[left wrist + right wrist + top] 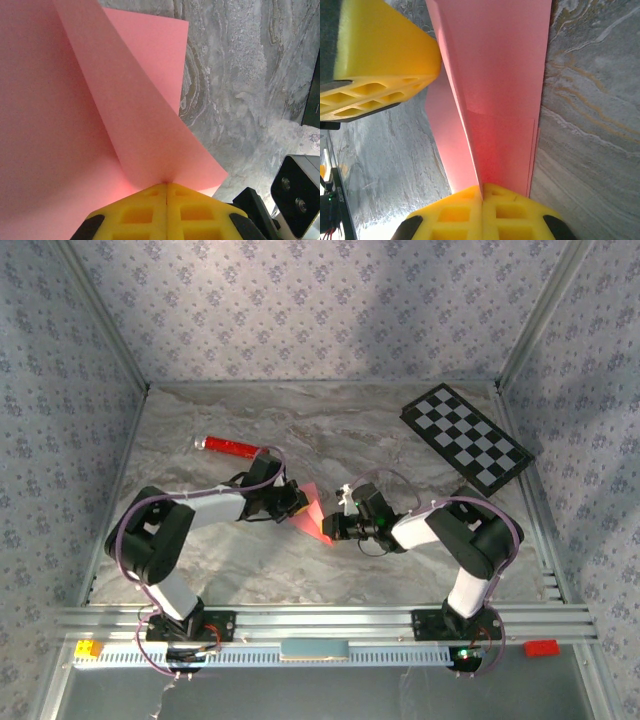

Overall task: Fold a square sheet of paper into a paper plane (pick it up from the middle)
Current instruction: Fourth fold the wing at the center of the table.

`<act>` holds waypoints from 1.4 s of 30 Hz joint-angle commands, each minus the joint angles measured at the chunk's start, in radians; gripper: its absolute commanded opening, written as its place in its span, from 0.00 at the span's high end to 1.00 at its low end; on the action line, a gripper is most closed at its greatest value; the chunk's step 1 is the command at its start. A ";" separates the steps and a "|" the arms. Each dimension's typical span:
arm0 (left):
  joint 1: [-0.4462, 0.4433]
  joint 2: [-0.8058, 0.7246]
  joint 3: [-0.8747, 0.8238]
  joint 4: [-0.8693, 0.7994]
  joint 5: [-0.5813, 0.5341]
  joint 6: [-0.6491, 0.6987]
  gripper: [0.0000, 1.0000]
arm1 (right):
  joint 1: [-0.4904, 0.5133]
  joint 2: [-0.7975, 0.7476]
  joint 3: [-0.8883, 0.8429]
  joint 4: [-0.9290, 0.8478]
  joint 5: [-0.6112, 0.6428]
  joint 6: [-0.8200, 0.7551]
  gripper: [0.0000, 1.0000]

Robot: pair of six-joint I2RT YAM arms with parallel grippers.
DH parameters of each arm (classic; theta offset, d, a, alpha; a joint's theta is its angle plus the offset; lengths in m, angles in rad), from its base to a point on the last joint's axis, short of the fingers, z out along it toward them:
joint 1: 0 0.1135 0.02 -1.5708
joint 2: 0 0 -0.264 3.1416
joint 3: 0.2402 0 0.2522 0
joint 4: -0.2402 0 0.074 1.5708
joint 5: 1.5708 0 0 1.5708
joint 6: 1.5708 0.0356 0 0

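Pink square sheet of paper (312, 515), creased, sits mid-frame in the top view between the arms, equally near both. Left jaws are clamped on its left side, right jaws on its right. The crease slants to the upper left from the left pair in its wrist view.

red cylinder (228, 446) lying far left | checkerboard (466, 438) flat, far right | both on marbled table (330, 420)

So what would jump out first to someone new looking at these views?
The pink sheet of paper stands out, creased and pinched mid-table between the left gripper and right gripper, both shut on it. Behind lie a red cylinder at left and a checkerboard at far right.
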State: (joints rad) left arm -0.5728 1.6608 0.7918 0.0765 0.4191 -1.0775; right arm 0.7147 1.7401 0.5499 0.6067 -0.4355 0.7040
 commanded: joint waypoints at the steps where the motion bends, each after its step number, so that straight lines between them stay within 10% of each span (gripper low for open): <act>1: -0.007 0.019 0.024 0.039 0.001 -0.015 0.94 | -0.004 0.044 0.001 -0.104 0.008 0.014 1.00; 42: -0.006 0.103 0.052 0.077 0.005 -0.021 0.93 | -0.034 0.090 0.062 -0.243 -0.021 0.036 0.98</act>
State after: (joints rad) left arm -0.5728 1.7473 0.8135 0.1619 0.4225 -1.1156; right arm 0.6781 1.7634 0.6189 0.4847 -0.5217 0.7418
